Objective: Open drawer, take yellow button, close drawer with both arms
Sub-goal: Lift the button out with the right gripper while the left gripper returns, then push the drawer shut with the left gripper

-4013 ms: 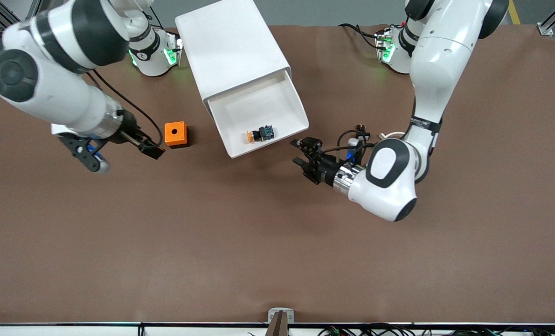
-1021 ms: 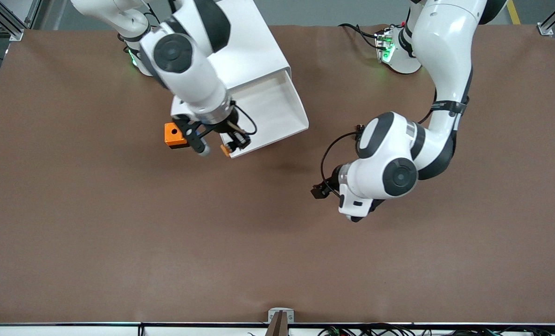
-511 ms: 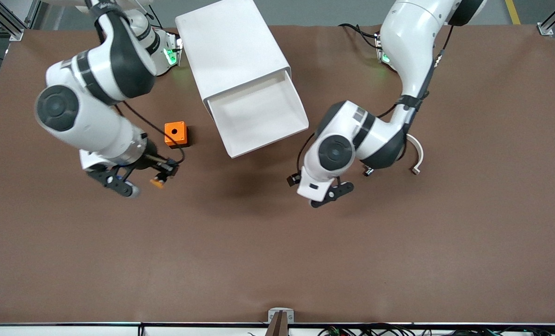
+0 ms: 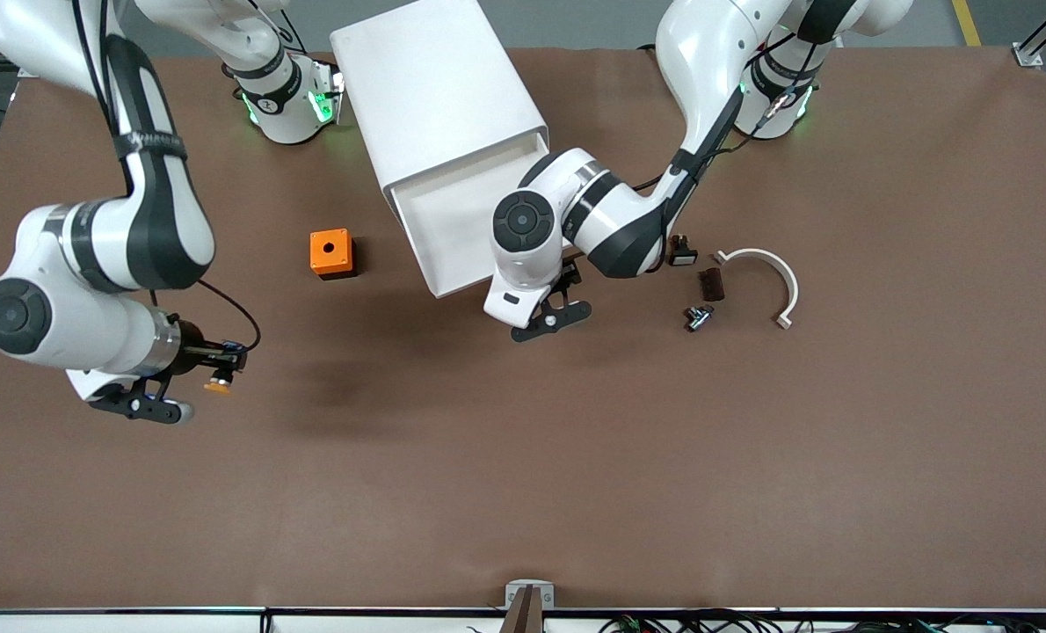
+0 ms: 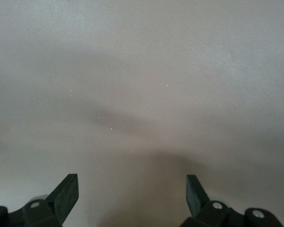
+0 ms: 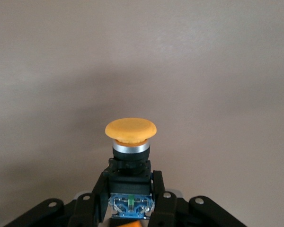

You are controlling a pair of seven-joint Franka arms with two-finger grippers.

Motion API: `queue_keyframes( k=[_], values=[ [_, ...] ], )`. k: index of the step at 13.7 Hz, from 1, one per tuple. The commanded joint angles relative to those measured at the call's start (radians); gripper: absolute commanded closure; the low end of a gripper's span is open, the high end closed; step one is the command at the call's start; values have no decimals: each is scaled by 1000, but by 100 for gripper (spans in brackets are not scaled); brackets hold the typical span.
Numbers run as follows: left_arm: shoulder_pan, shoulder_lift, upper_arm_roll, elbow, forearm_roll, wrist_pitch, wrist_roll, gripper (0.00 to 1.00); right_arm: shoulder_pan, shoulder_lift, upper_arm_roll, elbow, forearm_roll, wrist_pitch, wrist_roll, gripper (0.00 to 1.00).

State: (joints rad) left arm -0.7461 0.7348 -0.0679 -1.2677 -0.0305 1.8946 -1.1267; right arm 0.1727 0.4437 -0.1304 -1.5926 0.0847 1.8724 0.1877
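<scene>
right gripper [image 4: 224, 365]: we're seeing it clamping the button [image 6: 130, 142] by its black body, over bare table toward the right arm's end
left gripper [image 5: 131, 194]: we're seeing it spread wide, holding nothing, at the drawer's [image 4: 453, 220] front edge
drawer: sitting pulled out
wrist-only: button's blue rear end

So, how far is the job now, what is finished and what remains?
Done: the drawer is pulled open and looks empty. In hand: the right gripper is shut on the button, over bare table toward the right arm's end. Left: closing the drawer; the left gripper is open at the drawer's front, near its outer edge.
</scene>
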Motion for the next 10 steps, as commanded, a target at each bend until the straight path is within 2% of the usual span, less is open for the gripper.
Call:
queue_keyframes(
  k=[1,3,5,7,10],
  values=[
    [-1,-38,-21,-16,-2,-19,-31,0,-53,62,-6,-9,17,83,-153,100],
    [-4,-31,-73,-15,-11,-12,-34,0,-73,114,-15,-21,17,149,-227,100],
    [-28,-38,-82,-33,-12,-15,-34,0,-90,157,-21,-21,21,169,-295,100],
    [-30,-46,-131,-48,-15,-22,-62,0,-97,191,-35,-23,29,206,-333,100],
    [-32,-51,-193,-70,-15,-23,-116,0,-120,231,-43,-24,110,234,-412,100]
  ],
)
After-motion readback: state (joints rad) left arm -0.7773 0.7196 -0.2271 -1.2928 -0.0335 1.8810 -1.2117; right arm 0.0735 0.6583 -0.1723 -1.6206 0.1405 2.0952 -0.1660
